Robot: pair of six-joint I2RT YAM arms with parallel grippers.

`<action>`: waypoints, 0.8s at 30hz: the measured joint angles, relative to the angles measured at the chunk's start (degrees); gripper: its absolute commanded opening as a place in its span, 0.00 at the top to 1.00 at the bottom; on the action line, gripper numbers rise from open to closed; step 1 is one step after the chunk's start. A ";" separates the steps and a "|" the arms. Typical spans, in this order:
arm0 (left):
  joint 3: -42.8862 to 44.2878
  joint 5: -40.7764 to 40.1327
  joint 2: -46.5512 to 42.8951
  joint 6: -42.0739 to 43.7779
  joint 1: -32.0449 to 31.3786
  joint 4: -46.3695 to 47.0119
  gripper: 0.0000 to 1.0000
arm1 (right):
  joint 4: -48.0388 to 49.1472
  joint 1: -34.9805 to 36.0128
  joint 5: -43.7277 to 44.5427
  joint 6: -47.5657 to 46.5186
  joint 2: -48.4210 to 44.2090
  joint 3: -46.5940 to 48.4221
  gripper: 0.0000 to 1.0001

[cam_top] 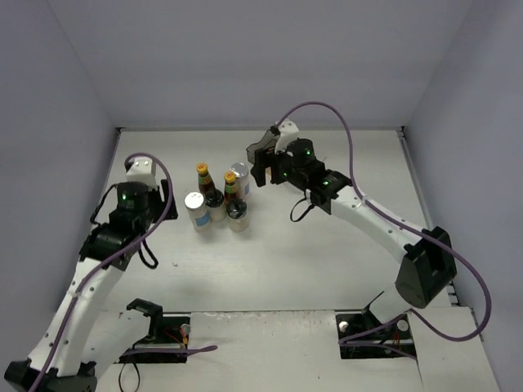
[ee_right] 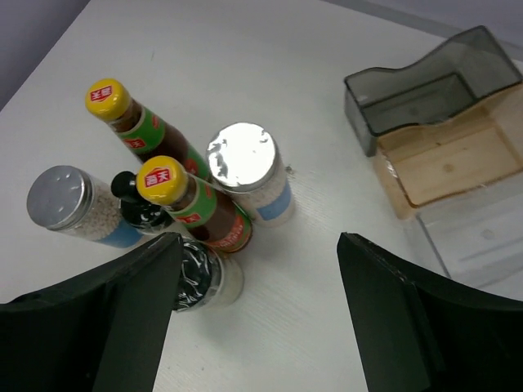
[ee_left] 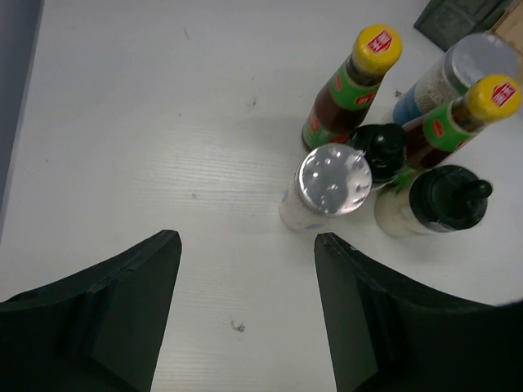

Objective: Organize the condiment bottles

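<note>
The six condiment bottles point(cam_top: 216, 204) stood upright in a tight cluster on the worktop point(cam_top: 327, 269), near the stepped rack point(cam_top: 261, 153), on its left and not touching it. One silver-lidded shaker point(ee_right: 242, 159) stood closest to the rack, with the two sauce bottles point(ee_right: 161, 180) and the black-topped jars point(ee_left: 445, 200) beyond it. The right claw point(ee_right: 257, 269) hung just beside the rack, jaws spread wide and empty. The left claw point(ee_left: 245, 269) hung farther left of the rack, past the cluster, likewise spread and holding nothing.
</note>
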 measured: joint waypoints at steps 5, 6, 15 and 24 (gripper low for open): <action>11.96 2.25 10.38 -0.52 0.00 -1.16 0.34 | 3.30 3.52 -3.87 -1.79 6.34 3.19 0.23; 13.05 2.69 11.47 -0.52 0.00 -0.94 0.34 | 3.76 4.20 -4.57 -2.25 7.37 3.87 0.22; 5.11 8.52 9.25 -0.50 3.39 4.70 0.34 | 7.02 6.51 -8.96 -4.96 13.16 7.08 0.23; 3.37 6.80 8.81 0.13 3.02 4.63 0.34 | 7.50 6.64 -9.55 -5.22 18.53 10.38 0.30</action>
